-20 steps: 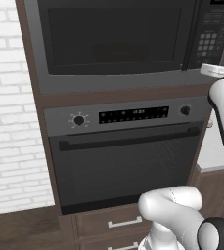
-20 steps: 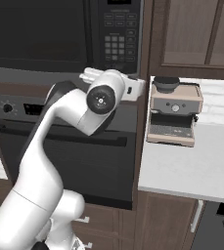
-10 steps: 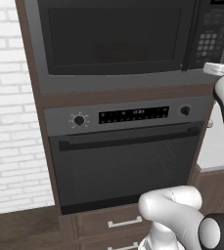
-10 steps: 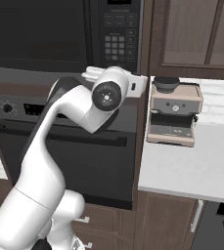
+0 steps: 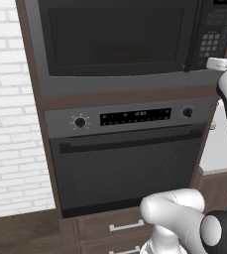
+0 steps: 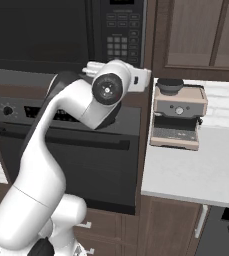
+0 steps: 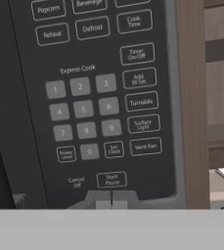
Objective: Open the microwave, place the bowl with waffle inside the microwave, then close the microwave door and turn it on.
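Claw fully closed, nothing between the fingers, the two tips pressed together side by side. In the hand view it sits right at the lower edge of the keypad panel of the microwave, the tips just below the Start/Pause button; whether they touch the panel I cannot tell. Cancel/Off label just up-left of the tips, number keys further above, Timer, Add 30 Sec, Turntable, Surface Light and Vent Fan keys stacked above and to the right. Grey frame of the microwave runs along the right of the panel, dark wood cabinet side just beyond it. Microwave door shut, dark glass, to the left of the claw; its edge shows as a dark strip at the left of the hand view. Bowl and waffle not visible through the glass, cannot tell where they are. In the left base view the wrist reaches in at the lower right corner of the microwave, by the keypad. In the right base view the arm's wrist blocks the spot where the claw meets the panel. Below the claw: black oven with knob, display and bar handle, door closed. Right of the claw and lower: white bench with a beige espresso machine standing on it against the wall.
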